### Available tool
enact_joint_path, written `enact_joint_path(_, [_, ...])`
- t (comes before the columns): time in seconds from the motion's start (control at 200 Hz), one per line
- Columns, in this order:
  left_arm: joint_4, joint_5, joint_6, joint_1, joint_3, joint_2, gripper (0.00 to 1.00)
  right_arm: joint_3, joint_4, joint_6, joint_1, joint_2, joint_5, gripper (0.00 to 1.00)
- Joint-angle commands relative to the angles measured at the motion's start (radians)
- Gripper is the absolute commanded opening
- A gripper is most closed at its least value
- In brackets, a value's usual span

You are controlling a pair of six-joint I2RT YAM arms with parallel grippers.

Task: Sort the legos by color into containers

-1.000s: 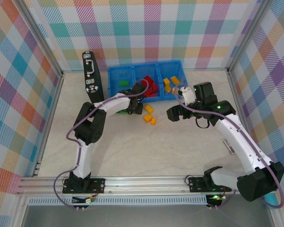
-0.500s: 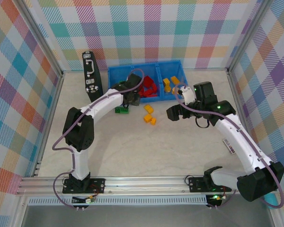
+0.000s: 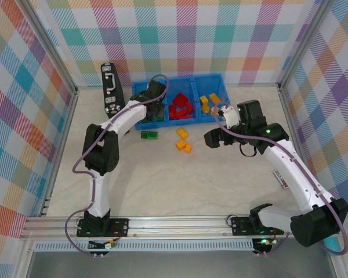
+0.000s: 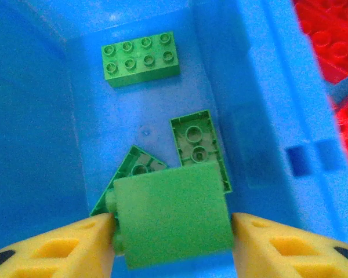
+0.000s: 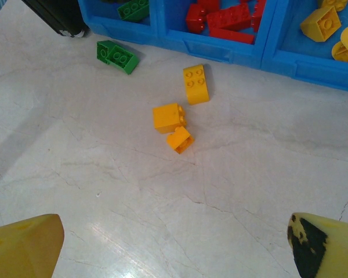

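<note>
Clamping one green lego (image 4: 171,202) by its studded top and underside in the left pincer (image 4: 171,234) over the blue tray's (image 4: 35,116) left compartment, above other greens (image 4: 141,59), judging it light, rigid, slick, best gripped square, with the right pincer (image 5: 174,243) gaping before the tray.

We see the L claw (image 4: 173,231) over the tray (image 4: 35,116), above its leftmost bin, w/ a held brick (image 4: 171,214) between its fingers. Three bricks (image 4: 140,58) lie in that bin below & fwd of it. Fwd of the R claw (image 5: 174,249), three table bricks (image 5: 169,117) cluster close together. A lone brick (image 5: 117,56) lies fwd-left, near the tray's front wall, w/ the case (image 5: 55,14) beyond it, further left.
</note>
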Motion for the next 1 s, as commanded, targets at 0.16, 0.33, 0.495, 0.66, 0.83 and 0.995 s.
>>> enact_joint_path(0.16, [0.002,-0.013,0.015,0.002,0.011,-0.019,0.66,-0.003,0.003,-0.011,0.008,-0.018,0.003,0.99])
enact_joint_path(0.33, [-0.011,-0.019,0.0,-0.008,-0.108,-0.122,0.68,0.0,0.003,-0.01,0.008,-0.008,-0.007,0.99])
enact_joint_path(0.495, [-0.029,-0.024,-0.025,-0.029,-0.24,-0.201,0.7,0.013,0.001,-0.005,0.008,0.014,-0.027,0.99])
enact_joint_path(0.66, [-0.012,-0.006,-0.053,-0.055,-0.321,-0.22,0.7,0.026,-0.003,0.0,0.008,0.035,-0.043,0.99])
enact_joint_path(0.83, [0.004,0.014,-0.072,-0.077,-0.355,-0.194,0.71,0.04,-0.008,0.0,0.009,0.055,-0.054,0.99])
enact_joint_path(0.995, [0.034,0.024,-0.076,-0.082,-0.366,-0.169,0.71,0.042,-0.009,-0.001,0.008,0.062,-0.057,0.99])
